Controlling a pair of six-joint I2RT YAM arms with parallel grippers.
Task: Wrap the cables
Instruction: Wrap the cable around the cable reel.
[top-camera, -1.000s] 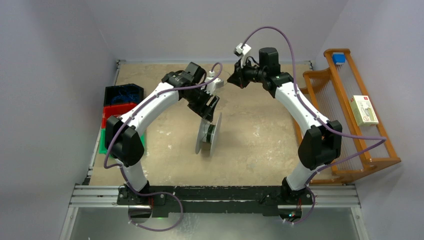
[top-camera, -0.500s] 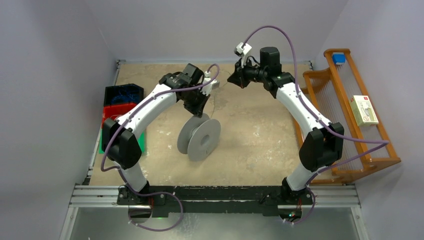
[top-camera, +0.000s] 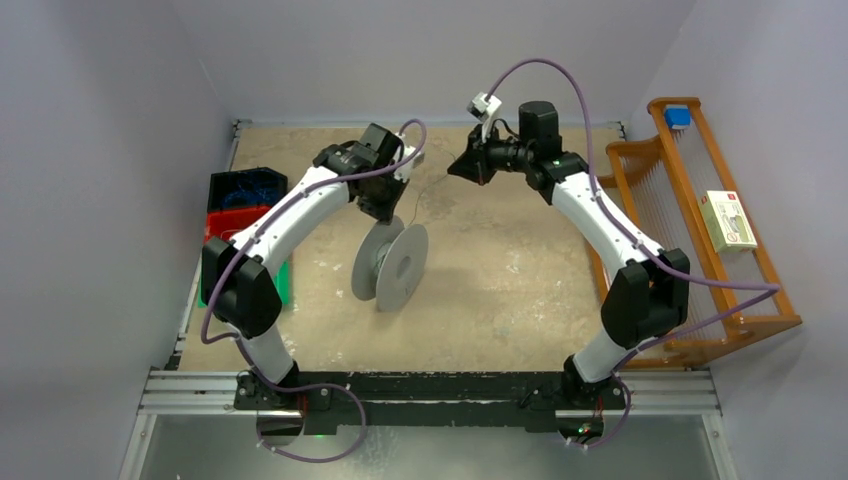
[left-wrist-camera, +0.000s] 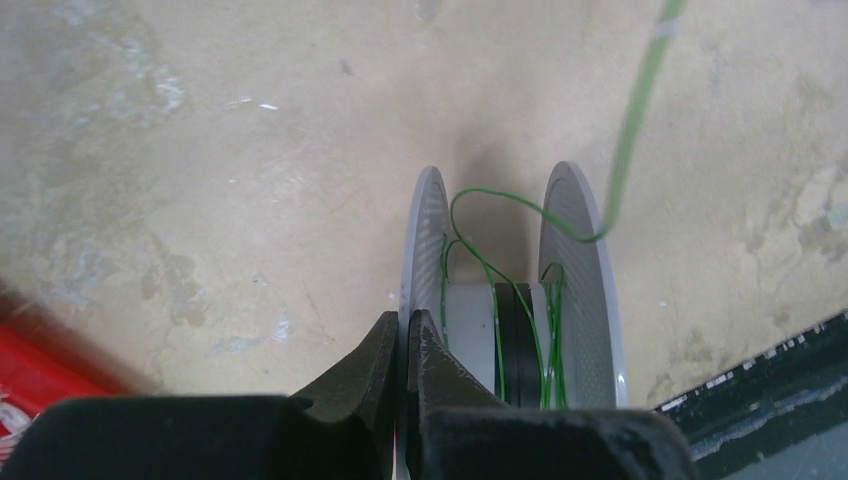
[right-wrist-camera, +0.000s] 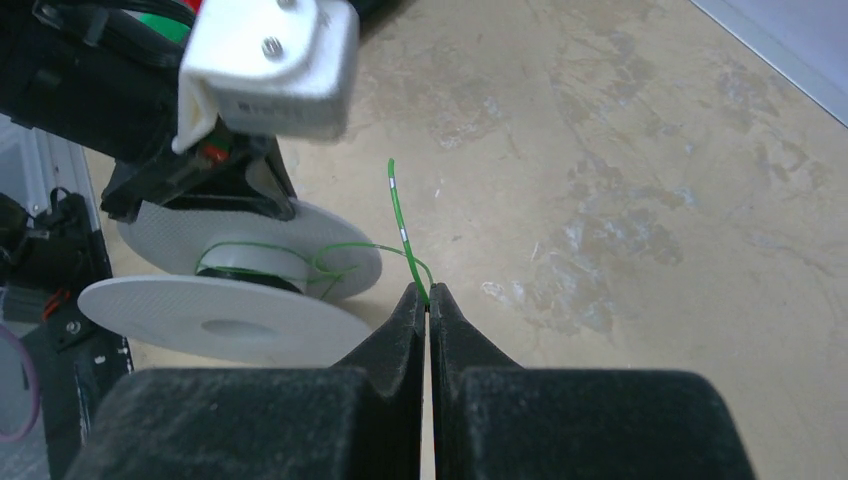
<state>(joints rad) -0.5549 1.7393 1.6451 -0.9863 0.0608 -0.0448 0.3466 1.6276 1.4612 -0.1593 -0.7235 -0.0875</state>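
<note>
Right pincer (right-wrist-camera: 427, 292) tight on green cable (right-wrist-camera: 401, 222)

No text, number or brand can be read in any view. The small pale box (top-camera: 728, 221) lying on the wooden rack (top-camera: 745, 333) at the right edge of the top view carries print and a red mark, too small to make out. The green cable (right-wrist-camera: 400, 215) in the upper middle of the right wrist view bears small white bands with no legible characters.
</note>
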